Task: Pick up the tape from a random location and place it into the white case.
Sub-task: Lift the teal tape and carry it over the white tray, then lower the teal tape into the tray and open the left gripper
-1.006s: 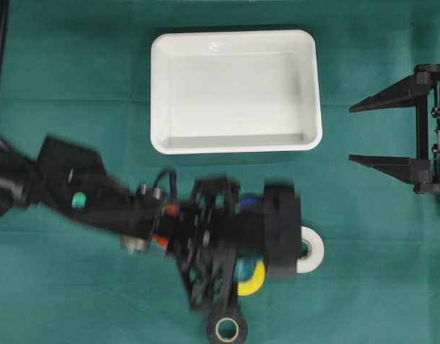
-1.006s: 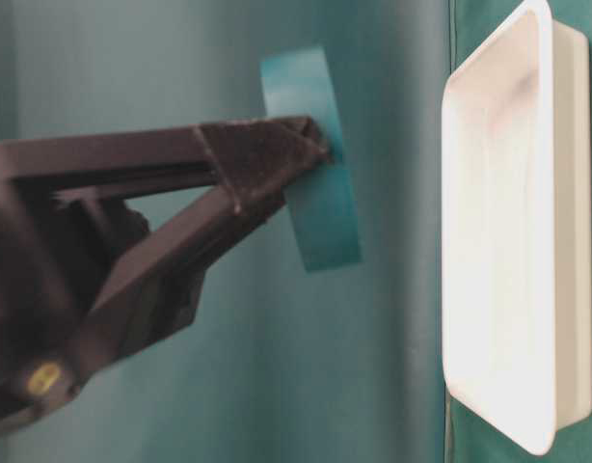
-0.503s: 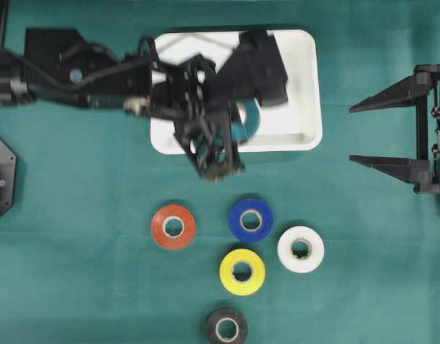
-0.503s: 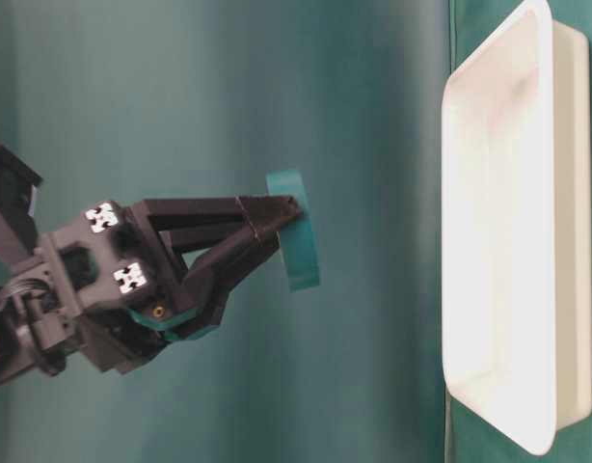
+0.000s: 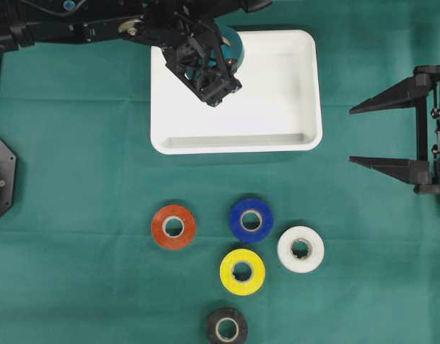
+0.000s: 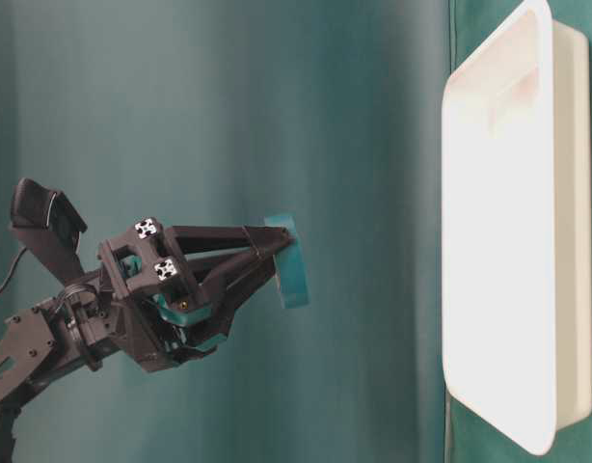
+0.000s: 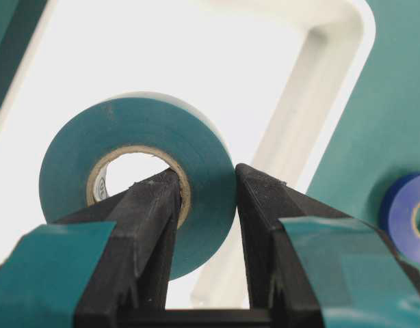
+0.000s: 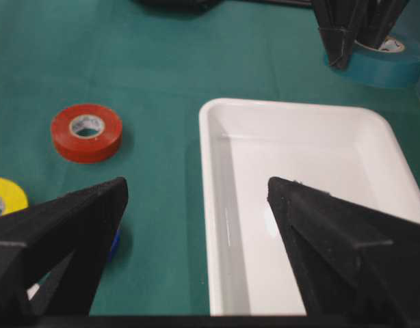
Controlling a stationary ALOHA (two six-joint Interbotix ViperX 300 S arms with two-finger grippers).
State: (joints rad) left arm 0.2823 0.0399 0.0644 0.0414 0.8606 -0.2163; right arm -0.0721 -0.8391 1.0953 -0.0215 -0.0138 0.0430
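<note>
- Green table cloth [image 5: 77,179]: background surface bearing every loose item.
- White case [image 5: 309,86]: shallow rectangular tray, long axis running left to right in the overhead view; its floor appears bare.
- Left gripper [image 7: 204,198]: closed on the teal tape roll [image 7: 138,154], one finger passed through the core and the other pressed on the outer face, so only the roll's wall is pinched.
- Right gripper [image 5: 360,135]: jaws spread wide, holding nothing, parked well right of the case.
- Teal tape roll, position: held in the air over the case's far edge, near the middle, in the overhead view [image 5: 231,44], not touching the tray.
- Teal tape roll, orientation: a ring with no long axis; in the table-level view [image 6: 291,275] it is seen nearly edge-on, tilted relative to the tray floor rather than lying parallel to it.
- Spare rolls on the cloth, well apart from the case: white roll [image 5: 300,249], yellow roll [image 5: 242,271], blue roll [image 5: 251,219], orange roll [image 5: 173,226], black roll [image 5: 226,327].
- Risk 1 (judgement): released while tilted and near the far edge, the roll may land on edge and roll or strike the rim.
- Risk 2 (judgement): the finger inside the core may snag the roll on opening and drag it along.
</note>
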